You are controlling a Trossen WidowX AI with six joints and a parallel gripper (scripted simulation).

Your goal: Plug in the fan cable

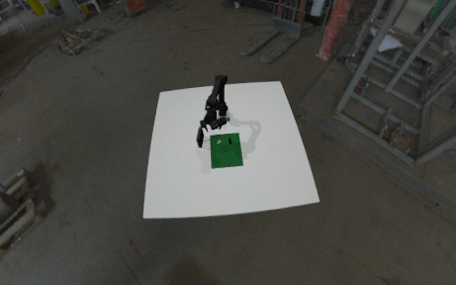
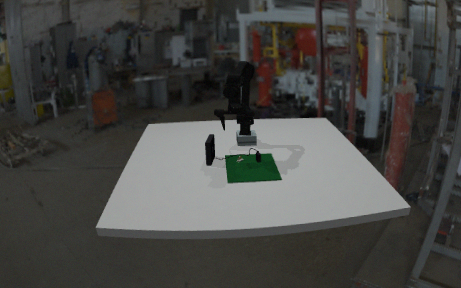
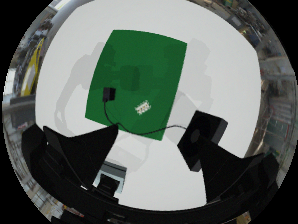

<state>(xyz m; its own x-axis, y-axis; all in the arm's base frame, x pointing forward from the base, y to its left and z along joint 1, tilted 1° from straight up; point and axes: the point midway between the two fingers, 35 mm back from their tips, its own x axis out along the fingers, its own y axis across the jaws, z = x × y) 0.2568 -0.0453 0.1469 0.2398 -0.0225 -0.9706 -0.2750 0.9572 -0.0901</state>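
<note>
The green board [image 1: 228, 160] [image 2: 254, 175] [image 3: 150, 52] lies flat on the table. The small white header [image 1: 219, 142] [image 2: 240, 159] [image 3: 143, 107] sits near the board's edge on the arm's side. The black plug [image 1: 229, 141] [image 2: 258, 156] [image 3: 108, 94] is upright at the board, apart from the header and to one side of it. Its thin cable runs in a curve to the black fan [image 1: 200, 138] [image 2: 210, 149] [image 3: 214, 126], which stands upright beside the board. My gripper [image 1: 214, 130] [image 3: 158, 135] is wide open and empty, above the table on the arm's side of the board. Whether the plug touches the board is unclear.
The white table [image 1: 271, 183] [image 2: 174, 210] [image 3: 225, 70] carries everything. The arm's grey base [image 2: 246, 138] [image 3: 112, 176] stands behind the board. The fan rises beside the board's edge, and the cable crosses the board's near corner in the wrist view.
</note>
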